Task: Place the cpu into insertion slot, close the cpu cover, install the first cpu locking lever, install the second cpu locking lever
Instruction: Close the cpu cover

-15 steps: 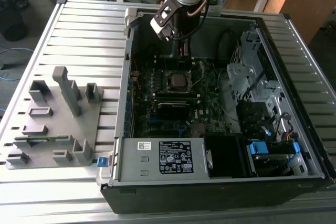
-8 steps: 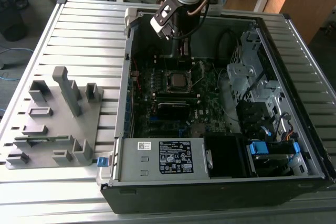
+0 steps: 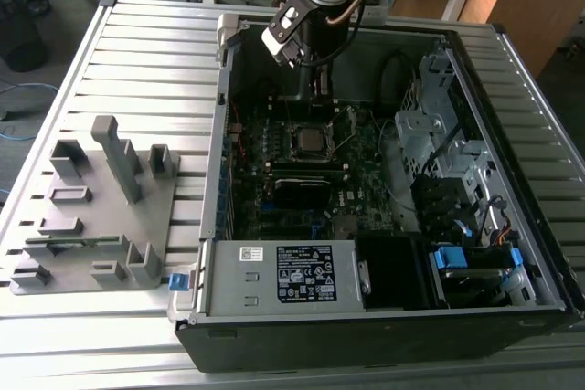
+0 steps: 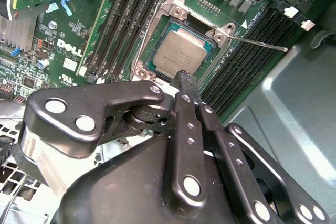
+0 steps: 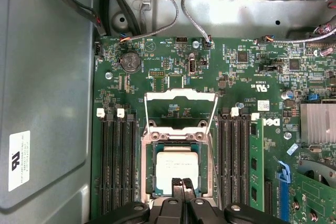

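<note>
We are seeing the cpu point(image 5: 176, 169) lying flat in the motherboard point(image 5: 157, 66) socket, its square, dull silver top facing up. The thin metal-frame cpu cover point(image 5: 181, 96) is standing open beside it. Our gripper point(image 5: 184, 183) is hovering over the cpu's edge, clenched on nothing.

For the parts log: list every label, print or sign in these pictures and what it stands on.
White label on the power supply: print too small to read.
White sticker on the case wall: too blurred to read.
White logo on the motherboard: a maker's name, not quoted here.
White triangle beside the cpu: a mark, no words.
</note>
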### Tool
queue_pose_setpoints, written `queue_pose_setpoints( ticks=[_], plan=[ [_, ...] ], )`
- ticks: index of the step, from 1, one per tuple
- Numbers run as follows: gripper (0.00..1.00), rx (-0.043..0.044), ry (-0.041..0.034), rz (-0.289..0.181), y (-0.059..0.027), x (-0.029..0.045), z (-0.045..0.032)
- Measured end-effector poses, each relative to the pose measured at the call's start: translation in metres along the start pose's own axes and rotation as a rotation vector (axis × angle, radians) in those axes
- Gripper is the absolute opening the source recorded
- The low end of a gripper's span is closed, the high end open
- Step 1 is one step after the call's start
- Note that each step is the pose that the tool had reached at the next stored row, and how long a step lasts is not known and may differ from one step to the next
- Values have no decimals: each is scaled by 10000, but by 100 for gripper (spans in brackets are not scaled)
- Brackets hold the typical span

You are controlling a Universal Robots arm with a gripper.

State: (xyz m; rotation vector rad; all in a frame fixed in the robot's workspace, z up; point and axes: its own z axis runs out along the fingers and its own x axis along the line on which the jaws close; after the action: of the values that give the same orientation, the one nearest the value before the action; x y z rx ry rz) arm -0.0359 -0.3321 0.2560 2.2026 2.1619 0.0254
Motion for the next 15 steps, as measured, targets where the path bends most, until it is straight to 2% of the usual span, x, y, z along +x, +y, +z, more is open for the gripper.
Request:
queue_pose_setpoints(
  ticks=[15],
  plan=[
    [10, 0, -1, -1, 6, -1, -20]
  ],
)
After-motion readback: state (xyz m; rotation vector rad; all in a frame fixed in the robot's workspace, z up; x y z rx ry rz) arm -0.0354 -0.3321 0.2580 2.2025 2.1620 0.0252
